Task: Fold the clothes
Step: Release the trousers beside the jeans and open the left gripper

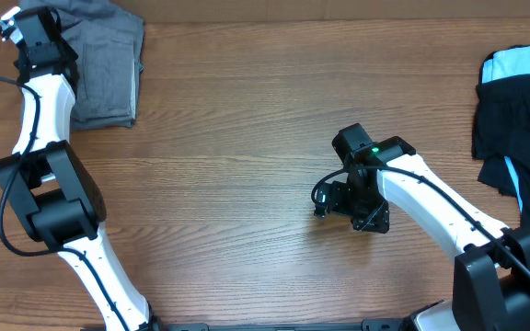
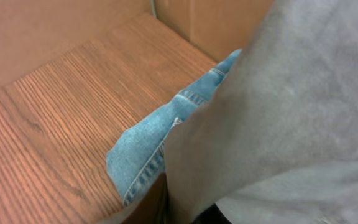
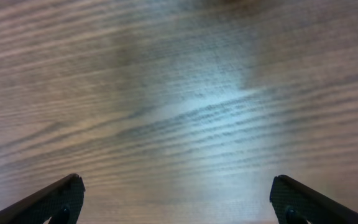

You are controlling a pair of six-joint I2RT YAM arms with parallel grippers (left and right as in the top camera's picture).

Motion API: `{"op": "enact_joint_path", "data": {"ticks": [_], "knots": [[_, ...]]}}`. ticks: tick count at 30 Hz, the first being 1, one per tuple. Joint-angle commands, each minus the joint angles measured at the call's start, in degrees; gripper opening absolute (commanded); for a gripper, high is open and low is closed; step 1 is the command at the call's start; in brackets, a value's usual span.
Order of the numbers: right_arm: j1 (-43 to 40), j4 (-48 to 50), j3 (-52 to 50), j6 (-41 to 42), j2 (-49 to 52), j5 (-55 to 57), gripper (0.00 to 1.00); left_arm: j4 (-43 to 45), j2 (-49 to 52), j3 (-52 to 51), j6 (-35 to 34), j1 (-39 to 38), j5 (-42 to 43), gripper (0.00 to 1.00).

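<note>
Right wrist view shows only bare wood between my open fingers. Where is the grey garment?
Observer: The grey garment lies at the far left corner of the table, well away from the right gripper.
Operator: Is the left arm on it?
Observer: The left gripper is over its left edge. I cannot tell whether it grips.
Operator: Anything underneath?
Observer: Yes, blue denim pokes out from under it.
</note>
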Motion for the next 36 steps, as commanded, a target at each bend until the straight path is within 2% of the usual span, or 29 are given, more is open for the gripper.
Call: {"op": "enact_joint_path", "data": {"ticks": [1, 2, 3, 4, 6, 7, 10, 14, 15, 17, 18, 20, 21, 36], "knots": [[-0.2, -0.8, 1.2, -0.1, -1.2, 0.0, 1.0, 1.4, 1.7, 1.7, 0.5, 1.3, -1.0, 0.15], [-0.2, -1.0, 1.2, -0.1, -1.2, 0.0, 1.0, 1.7, 1.7, 1.7, 0.7, 1.6, -0.8, 0.21], [-0.2, -1.0, 1.2, -0.1, -1.2, 0.0, 1.0, 1.9, 1.8, 1.7, 0.7, 1.9, -0.9, 0.31], [-0.2, -1.0, 1.2, -0.1, -1.2, 0.0, 1.0, 1.9, 1.8, 1.7, 0.9, 2.3, -0.9, 0.46], [-0.2, -1.0, 1.2, -0.1, -1.2, -0.1, 1.0, 1.9, 1.8, 1.7, 2.7, 2.7, -0.9, 0.89], [-0.2, -1.0, 1.2, -0.1, -1.2, -0.1, 1.0, 1.9, 1.8, 1.7, 3.9, 2.8, -0.9, 1.0], [-0.2, -1.0, 1.2, 0.2, -1.2, -0.3, 1.0, 0.5, 1.0, 2.6, 10.1, 2.5, -1.0, 1.0], [-0.2, -1.1, 1.2, 0.1, -1.2, -0.5, 1.0, -1.7, -2.1, 2.6, 9.1, 1.6, -0.7, 1.0], [-0.2, -1.2, 1.2, 0.1, -1.2, -0.5, 1.0, -2.4, -3.1, 2.6, 8.0, 1.3, -0.4, 0.98], [-0.2, -1.2, 1.2, 0.1, -1.2, -0.5, 1.0, -3.1, -4.5, 2.6, 7.5, 0.6, 1.4, 0.77], [-0.2, -1.2, 1.2, 0.1, -1.2, -0.5, 1.0, -3.5, -4.9, 2.6, 7.5, 0.3, 2.3, 0.62], [-0.2, -1.2, 1.2, 0.1, -1.2, -0.5, 1.0, -4.4, -5.2, 2.6, 7.5, -0.1, 2.7, 0.22], [-0.2, -1.2, 1.2, 0.1, -1.2, -0.5, 1.0, -5.4, -5.2, 2.6, 7.5, -0.3, 2.4, 0.04], [-0.2, -1.2, 1.2, 0.1, -1.2, -0.5, 1.0, -4.5, 4.1, 2.5, 8.9, 3.3, 2.5, 0.04]]}}
